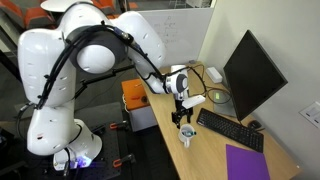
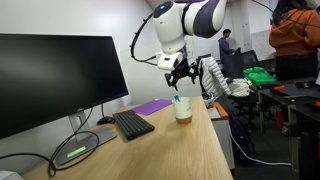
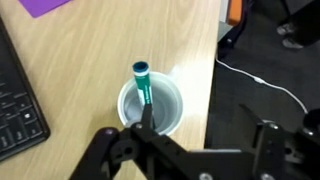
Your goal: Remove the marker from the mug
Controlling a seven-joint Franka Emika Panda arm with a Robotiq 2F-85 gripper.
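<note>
The gripper hangs over the mug, fingers spread and empty. The marker stands inside the mug, its teal cap tipped toward 12 o'clock. This looks like the approach; next, nudge toward 10 o'clock, descend, and pinch the cap. The keyboard lies at the mug's 9 o'clock.

Table: light wood-grain, smooth, low sheen. Mug looks like glossy glazed ceramic, marker smooth plastic. Claw and keyboard: matt black plastic.
</note>
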